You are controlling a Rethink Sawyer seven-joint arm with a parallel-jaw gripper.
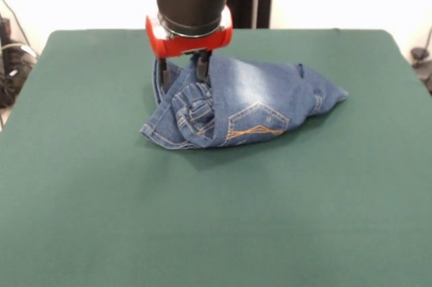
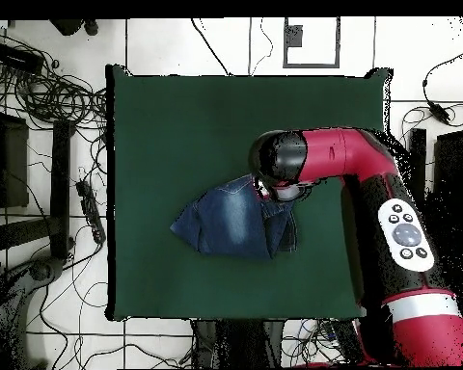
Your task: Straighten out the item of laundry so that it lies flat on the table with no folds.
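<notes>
Starting at the left in the front view, the tool (image 1: 181, 71) is above the heap: two dark fingers (image 1: 163, 73) hang from the red wrist with a clear gap between them, one over the very edge of the jeans (image 1: 243, 103) and the other over the bunched cloth. The jaws stand apart and have not pinched shut, so I read the tool as open, hovering over a raised fold rather than holding it.

Just below the tool the denim is rolled over on itself, a thick lump of waistband or hem with heavy seams and a belt loop showing. To the right of that lies a back pocket with orange stitching, and further right from the tool the cloth tapers off to a point, flatter and thinner there. The whole garment sits in a wedge on the surface (image 1: 216, 219), well inside its edges, towards the robot's side. From above, the arm's head covers one end of the jeans (image 2: 231, 224) and the rest spreads away from it across the green surface (image 2: 177, 125).

To my eye this will handle as soft but not flimsy: small, light, limp enough to drape, with stiff seams that hold a crease. It should drag over the felt with some friction rather than slide. The best hold looks like a single outer layer at the seamed edge by the tool. Pinching the whole roll would lift the folds along with it.
</notes>
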